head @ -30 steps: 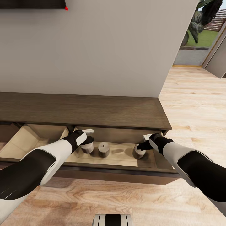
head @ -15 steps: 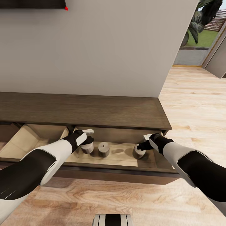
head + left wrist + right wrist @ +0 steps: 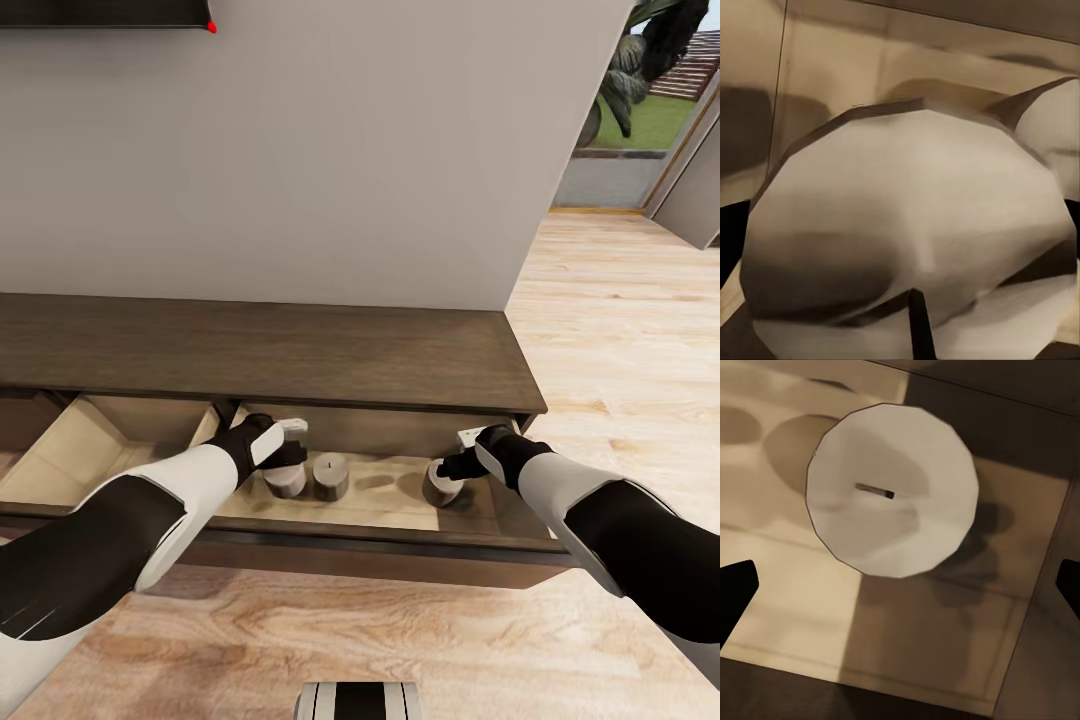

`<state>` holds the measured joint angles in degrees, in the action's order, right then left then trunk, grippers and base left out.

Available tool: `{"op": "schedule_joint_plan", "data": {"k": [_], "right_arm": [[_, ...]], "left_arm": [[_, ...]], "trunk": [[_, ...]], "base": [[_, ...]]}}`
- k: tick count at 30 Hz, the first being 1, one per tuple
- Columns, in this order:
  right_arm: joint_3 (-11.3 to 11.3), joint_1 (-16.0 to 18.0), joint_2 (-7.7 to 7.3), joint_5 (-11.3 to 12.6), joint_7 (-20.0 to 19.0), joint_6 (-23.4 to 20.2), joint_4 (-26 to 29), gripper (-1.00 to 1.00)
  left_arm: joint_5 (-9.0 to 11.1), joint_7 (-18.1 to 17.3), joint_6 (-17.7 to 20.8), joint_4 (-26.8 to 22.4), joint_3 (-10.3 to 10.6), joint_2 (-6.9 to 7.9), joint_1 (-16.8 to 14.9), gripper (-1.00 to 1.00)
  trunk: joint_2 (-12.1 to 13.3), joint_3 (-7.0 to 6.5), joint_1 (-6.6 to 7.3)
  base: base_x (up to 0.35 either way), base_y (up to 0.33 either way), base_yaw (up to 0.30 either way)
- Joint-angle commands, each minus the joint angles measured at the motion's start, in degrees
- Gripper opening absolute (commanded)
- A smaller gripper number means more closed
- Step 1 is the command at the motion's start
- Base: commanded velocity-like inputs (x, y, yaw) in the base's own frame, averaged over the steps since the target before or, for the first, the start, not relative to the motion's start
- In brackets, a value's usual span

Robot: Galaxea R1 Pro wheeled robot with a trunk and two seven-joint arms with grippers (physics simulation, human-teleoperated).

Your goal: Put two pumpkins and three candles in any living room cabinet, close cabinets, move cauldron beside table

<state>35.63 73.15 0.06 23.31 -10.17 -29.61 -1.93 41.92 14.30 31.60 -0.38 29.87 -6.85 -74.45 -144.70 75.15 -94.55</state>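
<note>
Setting: a simulated living room in a home. Indicators: a long, low dark brown wooden TV unit [image 3: 270, 350] standing against a plain light wall [image 3: 300, 150]; light wood plank flooring [image 3: 620, 330]; the lower edge of a wall-mounted screen [image 3: 100, 12] above the unit; an opening [image 3: 640, 90] showing lawn and foliage outdoors.

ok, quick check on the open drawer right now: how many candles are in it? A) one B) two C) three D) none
C: in the head view three candles stand in the drawer: the left candle under the left gripper, the middle candle free beside it, and the right candle below the right gripper, whose fingertips sit wide apart of it in the right wrist view.
</note>
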Motion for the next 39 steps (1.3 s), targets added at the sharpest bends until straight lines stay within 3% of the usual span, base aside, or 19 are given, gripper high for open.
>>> {"op": "schedule_joint_plan", "data": {"k": [1, 25, 33, 39], "right_arm": [[0.5, 0.1, -0.01, 0.3, -0.3, -0.1, -0.1, 1.0], [0.5, -0.2, -0.13, 0.2, -0.3, -0.1, -0.1, 1.0], [0.5, -0.2, -0.03, 0.2, -0.4, -0.4, -0.1, 1.0], [0.6, -0.2, 0.33, 0.0, -0.4, -6.4, -0.1, 1.0]], "left_arm": [[0.6, 0.3, 0.3, -0.1, 0.4, -0.01, 0.0, 1.0], [0.2, 0.5, 0.7, -0.4, 0.6, -0.04, -0.1, 1.0], [0.5, 0.5, 0.7, -0.3, 0.5, -0.03, -0.1, 1.0], [0.9, 0.2, 2.7, -0.3, 0.5, -0.08, 0.0, 1.0]], "trunk": [[0.0, 0.04, 0.01], [0.0, 0.04, 0.01], [0.1, -1.73, 0.22], [0.2, -3.06, 0.37]], "base": [[0.0, 0.0, 0.0], [0.0, 0.0, 0.0], [0.0, 0.0, 0.0], [0.0, 0.0, 0.0]]}}
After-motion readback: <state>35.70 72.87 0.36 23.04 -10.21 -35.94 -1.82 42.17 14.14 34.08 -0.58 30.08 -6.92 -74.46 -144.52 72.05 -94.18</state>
